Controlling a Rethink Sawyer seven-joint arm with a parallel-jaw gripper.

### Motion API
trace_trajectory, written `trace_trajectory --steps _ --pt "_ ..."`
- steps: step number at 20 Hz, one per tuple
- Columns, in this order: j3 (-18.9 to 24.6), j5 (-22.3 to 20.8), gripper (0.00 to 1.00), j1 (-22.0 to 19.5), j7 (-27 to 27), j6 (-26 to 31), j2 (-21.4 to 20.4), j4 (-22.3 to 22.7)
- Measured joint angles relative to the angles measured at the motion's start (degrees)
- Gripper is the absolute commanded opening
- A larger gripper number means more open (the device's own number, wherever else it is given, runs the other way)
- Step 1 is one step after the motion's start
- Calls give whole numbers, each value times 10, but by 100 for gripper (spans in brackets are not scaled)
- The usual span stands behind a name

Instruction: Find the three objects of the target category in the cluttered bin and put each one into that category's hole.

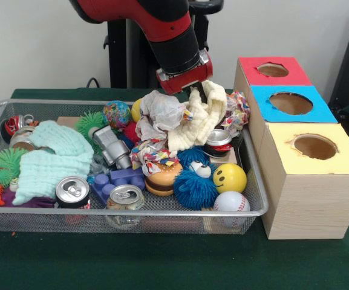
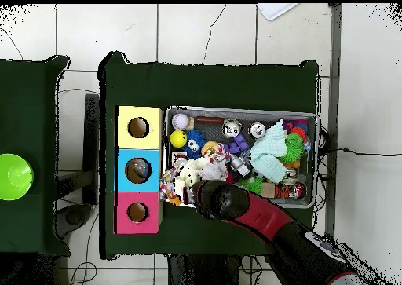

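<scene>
My gripper hangs over the back right part of the wire bin, shut on a cream waffle cloth that is pulled up from the pile. Beside the cloth lie a crumpled white wrapper and a patterned cloth. A mint cloth lies at the bin's left. Right of the bin stands a box with a red hole, a blue hole and a yellow hole. In the overhead view the arm covers the gripper, and the cream cloth shows beside the box.
The bin also holds cans, a baseball, a yellow smiley ball, a blue furry toy, a burger toy and spiky green balls. A green bowl sits on a separate table.
</scene>
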Motion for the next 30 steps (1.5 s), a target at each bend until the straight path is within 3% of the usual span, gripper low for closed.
trace_trajectory --steps 1,2,15,30 --pt "0 0 0 0 0 -8 0 4" --pt "0 0 100 0 0 -15 0 8" --pt "0 0 100 3 0 -21 -7 14" --pt "0 -53 100 5 0 -19 -91 10"
